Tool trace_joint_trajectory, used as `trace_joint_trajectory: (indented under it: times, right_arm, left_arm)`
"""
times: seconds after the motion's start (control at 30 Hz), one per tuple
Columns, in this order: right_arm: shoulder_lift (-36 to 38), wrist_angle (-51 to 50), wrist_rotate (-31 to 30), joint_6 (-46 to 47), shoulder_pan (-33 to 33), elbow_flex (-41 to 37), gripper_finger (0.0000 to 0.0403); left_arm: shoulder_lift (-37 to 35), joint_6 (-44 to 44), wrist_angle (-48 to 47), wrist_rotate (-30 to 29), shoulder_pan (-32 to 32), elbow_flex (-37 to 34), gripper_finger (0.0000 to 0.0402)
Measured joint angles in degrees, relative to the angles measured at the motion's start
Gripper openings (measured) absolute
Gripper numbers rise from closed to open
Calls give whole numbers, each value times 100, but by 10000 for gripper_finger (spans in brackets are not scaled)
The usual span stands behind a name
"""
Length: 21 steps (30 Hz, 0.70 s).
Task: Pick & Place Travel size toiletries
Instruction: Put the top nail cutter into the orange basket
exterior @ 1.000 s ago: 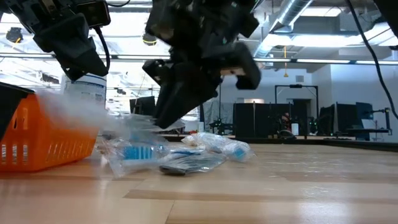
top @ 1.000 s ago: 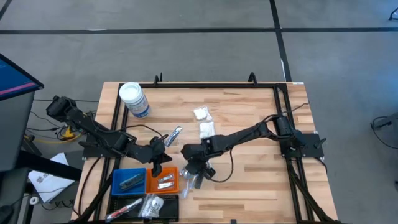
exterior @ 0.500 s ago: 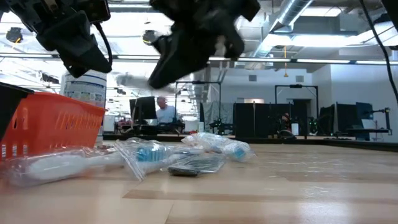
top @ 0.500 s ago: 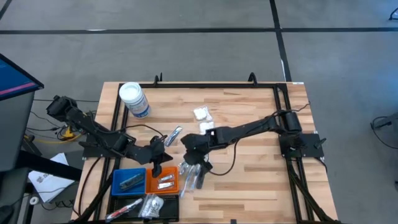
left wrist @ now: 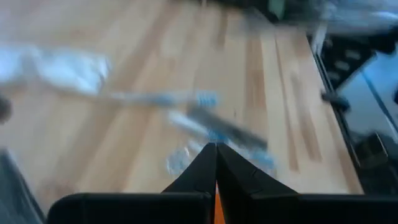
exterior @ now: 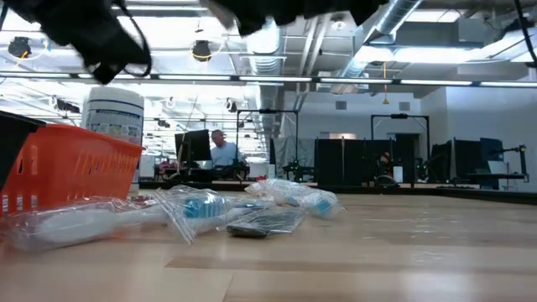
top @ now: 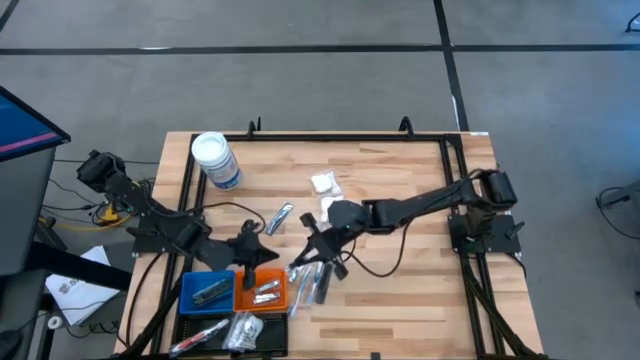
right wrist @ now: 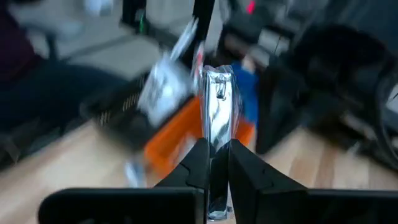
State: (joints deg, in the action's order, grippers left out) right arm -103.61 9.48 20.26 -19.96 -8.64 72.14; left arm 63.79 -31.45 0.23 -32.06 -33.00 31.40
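1. The table [top: 400, 180] has a light wooden top with a black frame round it, and it stands on a grey floor.
2. The orange tray [top: 259, 291] sits near the front edge of the table. A blue tray [top: 207, 291] is just beside it, and a black tray [top: 232, 331] is just in front of both.
3. A clear jar with a white lid [top: 214, 160] stands well behind the orange tray, near the back corner of the table.
4. A little heap of wrapped toiletries [top: 311, 280] lies on the wood just beside the orange tray, on the side away from the blue tray.
5. Two white packets [top: 324, 184] lie farther back, between the heap and the back of the table.
6. The right gripper [top: 312, 250] is up in the air just behind the heap. Its fingers are clenched on a shiny silver wrapped item [right wrist: 216, 112].
7. The left gripper [top: 247, 262] is just over the back edge of the orange tray. Its two fingers are pressed together with nothing between them.
8. Beyond the table is a big room with ceiling pipes, lamps and dark screens. A person [exterior: 221, 149] sits far back there.
9. No writing can be read.
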Motion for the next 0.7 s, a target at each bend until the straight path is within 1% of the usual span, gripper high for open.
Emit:
trace_joint_trajectory:
  times: [0.07, 0.13, 0.2, 0.27, 0.37, 0.47, 0.6, 0.7]
  right_arm:
    - [0, 464, -131, 154, -95, -68, 32]
    - [0, 718, -267, 187, -172, -88, 34]
    - [2, 773, -382, 201, -221, -98, 32]
    - [78, 734, -404, 200, -223, -114, 27]
    - [155, 1015, -403, 234, -250, -102, 25]
    - [249, 950, -393, 332, -256, -173, 28]
    - [313, 1123, -385, 395, -260, -225, 35]
    - [328, 1183, -388, 399, -273, -228, 32]
  left_arm:
    - [16, 432, 486, -319, -26, 0, 3]
    - [33, 927, 856, -537, -105, 0, 4]
    - [33, 1293, 1136, -700, -220, 0, 5]
    - [33, 1509, 1204, -873, -331, 0, 5]
    - [33, 1601, 1246, -863, -438, 0, 6]
    - [33, 1539, 1317, -577, -581, 0, 13]
    - [48, 1502, 1741, -571, -772, 0, 45]
    - [48, 1743, 2049, -926, -841, 0, 86]
